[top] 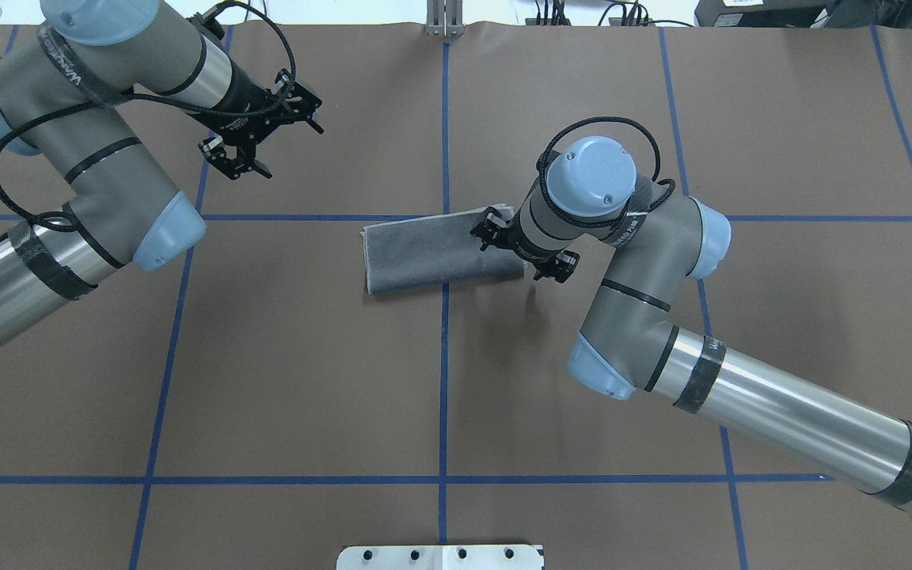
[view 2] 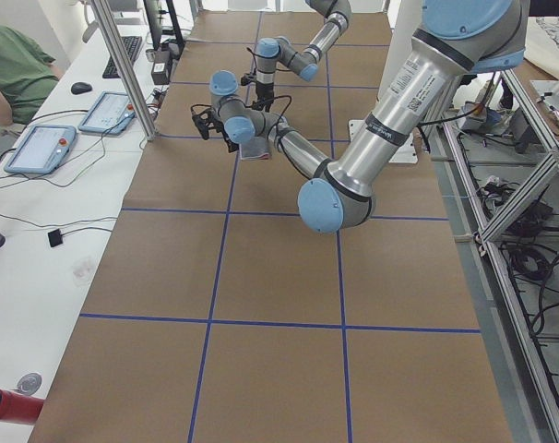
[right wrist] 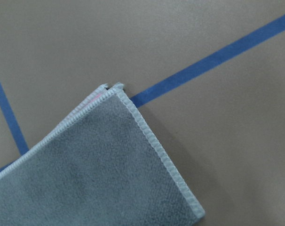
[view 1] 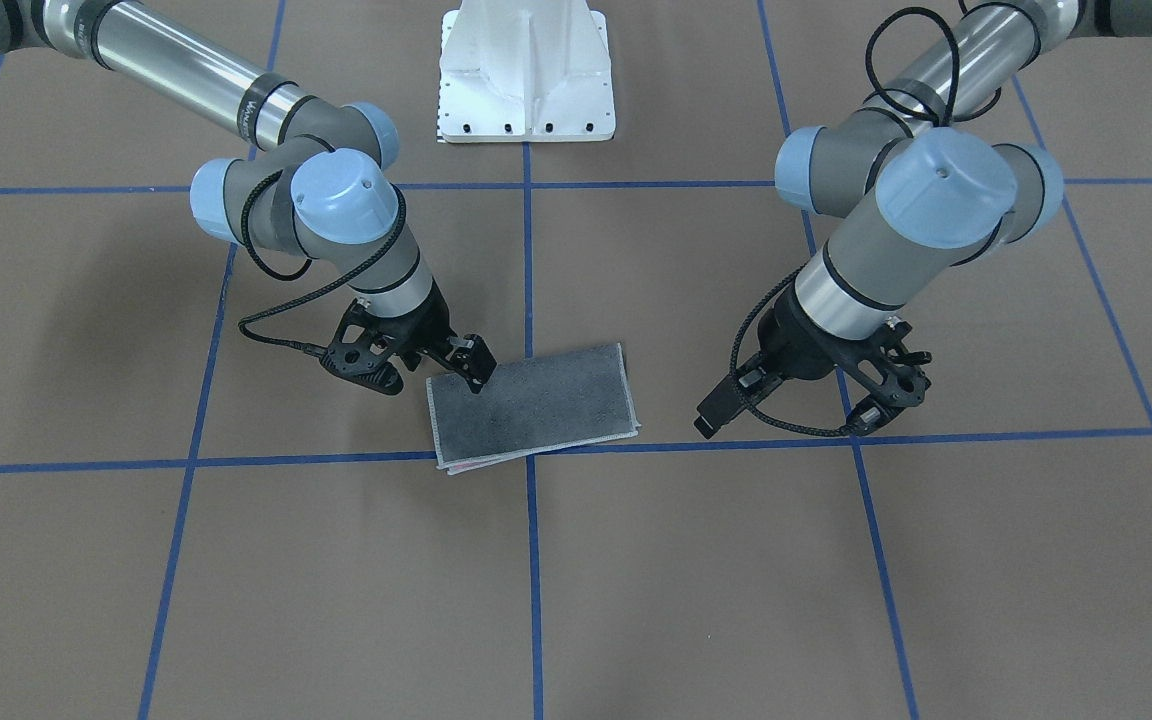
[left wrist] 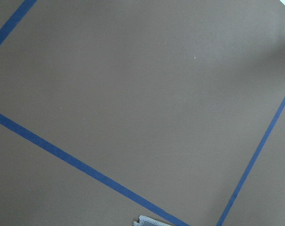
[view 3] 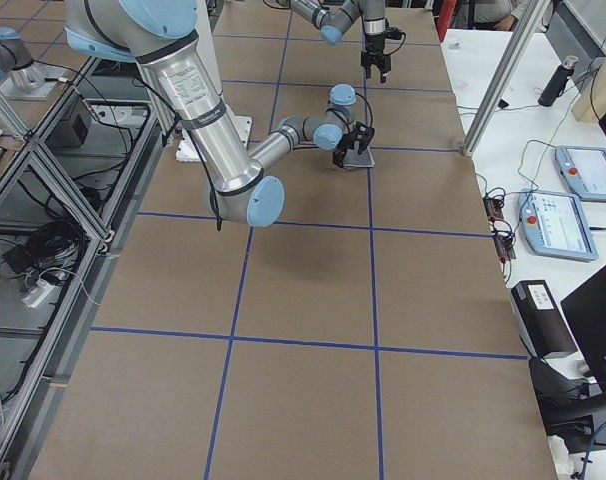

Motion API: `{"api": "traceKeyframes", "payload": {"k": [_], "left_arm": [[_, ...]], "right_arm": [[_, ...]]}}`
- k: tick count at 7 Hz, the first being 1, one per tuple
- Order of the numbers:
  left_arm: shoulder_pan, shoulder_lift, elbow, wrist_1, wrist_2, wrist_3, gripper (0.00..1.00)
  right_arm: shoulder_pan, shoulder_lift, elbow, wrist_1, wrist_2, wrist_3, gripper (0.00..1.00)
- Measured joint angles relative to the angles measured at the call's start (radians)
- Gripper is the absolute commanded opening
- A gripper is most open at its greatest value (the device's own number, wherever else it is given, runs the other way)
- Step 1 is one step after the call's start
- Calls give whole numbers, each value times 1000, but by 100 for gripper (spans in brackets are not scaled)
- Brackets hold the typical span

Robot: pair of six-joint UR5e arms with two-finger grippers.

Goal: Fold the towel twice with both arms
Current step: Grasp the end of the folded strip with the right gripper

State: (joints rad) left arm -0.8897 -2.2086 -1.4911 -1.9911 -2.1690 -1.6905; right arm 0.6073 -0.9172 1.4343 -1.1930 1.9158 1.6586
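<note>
Blue tape lines point(view 1: 528, 250) cross brown table point(view 1: 686, 580) under towel point(view 1: 546, 400), white base point(view 1: 526, 80) beyond.

left hand point(view 1: 714, 415) aloft, angled down | right hand point(view 1: 476, 368) low, wrist bent

No legible txt or labels.

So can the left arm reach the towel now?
Probably yes. The left pincer hangs open beside the towel, only bare table lies between them, and the towel's end on that side is uncovered.
</note>
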Motion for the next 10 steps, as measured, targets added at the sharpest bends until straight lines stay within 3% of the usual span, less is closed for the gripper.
{"api": "traceKeyframes", "payload": {"k": [3,4,6,10], "left_arm": [[0,1,0,0,0,0,100],[0,1,0,0,-1,0,100],[0,1,-2,0,-2,0,100],[-1,-2,-2,1,-1,0,100]], "right_arm": [[9,4,-22,1,-13,-28,90],[9,11,-34,2,-17,-34,80],[9,18,-41,3,-19,-33,2],[9,18,-28,3,-9,-37,0]]}}
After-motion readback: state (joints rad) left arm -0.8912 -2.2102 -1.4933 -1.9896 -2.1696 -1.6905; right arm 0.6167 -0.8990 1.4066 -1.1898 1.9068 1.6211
